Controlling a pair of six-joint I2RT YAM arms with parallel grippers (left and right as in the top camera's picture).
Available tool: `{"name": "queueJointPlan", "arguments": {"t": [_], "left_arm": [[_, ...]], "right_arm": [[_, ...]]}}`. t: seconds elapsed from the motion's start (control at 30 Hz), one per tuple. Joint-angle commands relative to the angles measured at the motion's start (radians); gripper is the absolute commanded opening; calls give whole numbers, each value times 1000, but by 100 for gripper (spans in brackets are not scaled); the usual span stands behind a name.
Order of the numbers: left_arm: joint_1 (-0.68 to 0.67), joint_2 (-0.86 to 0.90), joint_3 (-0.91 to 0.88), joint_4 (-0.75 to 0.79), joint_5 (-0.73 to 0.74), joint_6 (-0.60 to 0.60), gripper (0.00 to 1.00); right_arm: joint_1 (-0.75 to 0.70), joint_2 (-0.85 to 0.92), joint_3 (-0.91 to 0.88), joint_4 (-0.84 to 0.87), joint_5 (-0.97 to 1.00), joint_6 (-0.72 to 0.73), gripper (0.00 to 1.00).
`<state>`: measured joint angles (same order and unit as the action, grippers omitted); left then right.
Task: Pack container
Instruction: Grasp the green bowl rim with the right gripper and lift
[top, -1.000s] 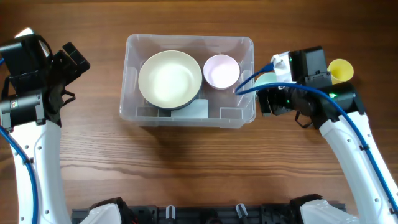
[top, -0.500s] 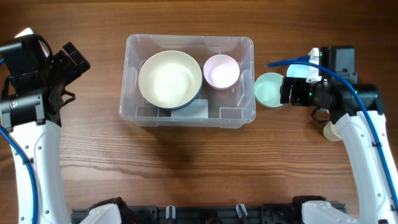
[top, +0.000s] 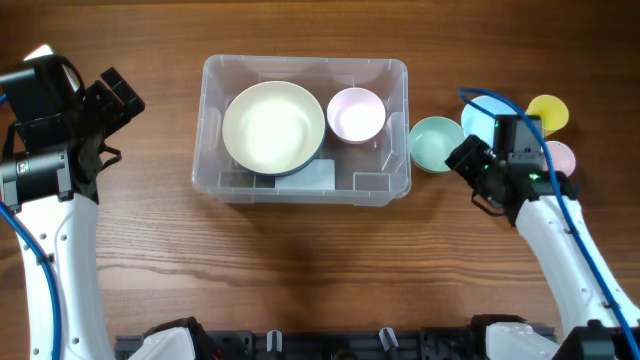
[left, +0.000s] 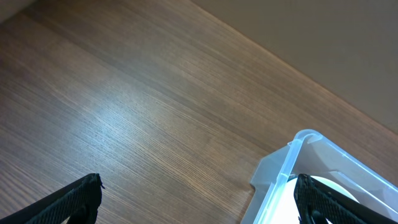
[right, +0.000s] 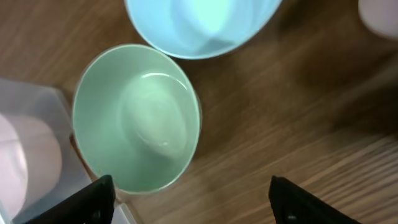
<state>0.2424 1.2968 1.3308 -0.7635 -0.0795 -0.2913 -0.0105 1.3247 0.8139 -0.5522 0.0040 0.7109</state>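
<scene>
Progress on packing: partly done, I judge. Large rectangular clear plastic container (top: 300, 63) sits mid-bench between my two arms, on the brown wood-grain bench (top: 300, 270).

Inside the container: a wide round cream bowl (top: 273, 127) with a smooth matte face, resting over something dark I can't identify. A small pale pink round bowl (top: 356, 113) sits next to it, toward the container's right-arm end.

Outside the container, not packed yet:
- mint green round bowl (top: 435, 143), just beside the container's end wall; cannot tell if touching
- light blue bowl (top: 478, 112) beyond it, partly hidden by my arm
- yellow cup (top: 549, 110) and pink cup (top: 560, 156), farther from the container

So two in, four left, as far as I see.

Right gripper (right: 193, 202) hangs near the mint bowl on the side away from the container, fingers spread wide, nothing between them. Left gripper (left: 199, 199) is off the container's opposite end, also spread and empty, over bare wood.

Container walls are thin, glossy and see-through, with rounded corners and moulded ribs at the base. Bowls look like smooth hard plastic, the mint one shiny inside.
</scene>
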Motion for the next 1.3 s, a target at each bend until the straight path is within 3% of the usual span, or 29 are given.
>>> {"name": "queueJointPlan", "arguments": {"t": [0.0,0.37,0.47,0.57,0.83,0.97,1.03,1.13,1.27], "left_arm": [[5,-5,11,-1,11,-9,100],[5,-5,11,-1,11,-9,100],[5,-5,11,-1,11,-9,100],[5,-5,11,-1,11,-9,100],[5,-5,11,-1,11,-9,100],[5,-5,11,-1,11,-9,100],[5,-5,11,-1,11,-9,100],[5,-5,11,-1,11,-9,100],[5,-5,11,-1,11,-9,100]], "right_arm": [[-4,15,-76,105,-5,114,75],[-4,164,-87,244,-32,135,66],[-4,222,-87,301,-60,135,58],[-4,251,-87,322,-73,134,43],[-4,256,-87,315,-72,126,35],[-4,256,-87,304,-60,127,22],[-4,256,-87,304,-57,127,21],[-4,256,-87,304,-65,127,4],[-4,251,-87,302,-81,127,4]]}}
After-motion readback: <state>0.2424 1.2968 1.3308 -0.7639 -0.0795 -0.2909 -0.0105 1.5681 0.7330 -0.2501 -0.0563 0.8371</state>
